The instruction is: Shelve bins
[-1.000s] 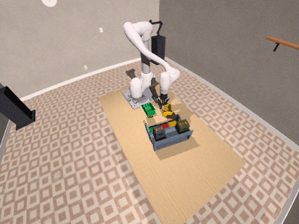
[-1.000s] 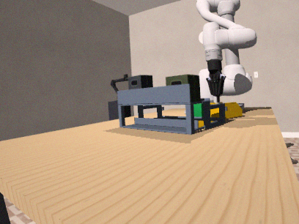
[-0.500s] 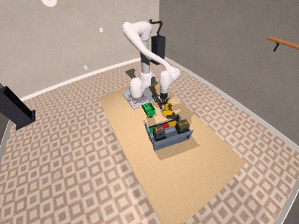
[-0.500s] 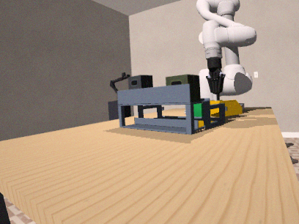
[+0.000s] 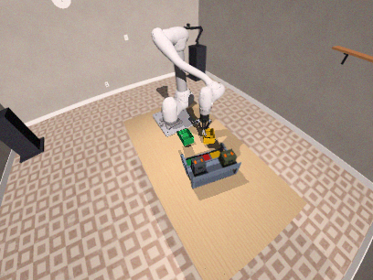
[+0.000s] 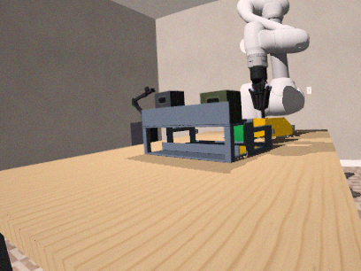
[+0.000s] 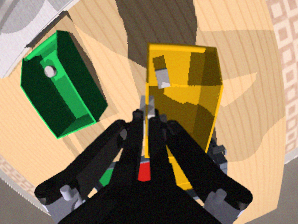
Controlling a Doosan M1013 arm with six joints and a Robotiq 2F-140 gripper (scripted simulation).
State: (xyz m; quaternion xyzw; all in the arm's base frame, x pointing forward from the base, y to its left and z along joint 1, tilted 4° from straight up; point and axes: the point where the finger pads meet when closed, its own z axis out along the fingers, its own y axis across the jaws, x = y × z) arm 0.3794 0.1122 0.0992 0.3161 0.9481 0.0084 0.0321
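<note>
My gripper [image 5: 204,132] [image 6: 263,116] [image 7: 147,103] points down and is shut on the left side wall of the yellow bin [image 5: 209,136] [image 6: 280,127] [image 7: 175,112], as the wrist view shows it. A small grey part [image 7: 162,78] lies in this bin. The bin looks slightly raised behind the shelf. The green bin [image 5: 186,136] [image 7: 70,90] stands beside it, with a round pale part [image 7: 50,71] inside. The blue-grey shelf [image 5: 216,177] [image 6: 186,116] has a green mark [image 5: 188,162] [image 7: 106,176], a red mark [image 5: 207,157] [image 7: 144,171] and a yellow mark [image 5: 215,155] [image 7: 181,176]. No red bin shows.
A dark grey box [image 5: 198,166] [image 6: 172,98] and an olive green box [image 5: 228,157] [image 6: 218,97] stand on the shelf's upper board. The robot's base plate [image 5: 169,130] is behind the green bin. The shelf's end posts rise close to the yellow bin.
</note>
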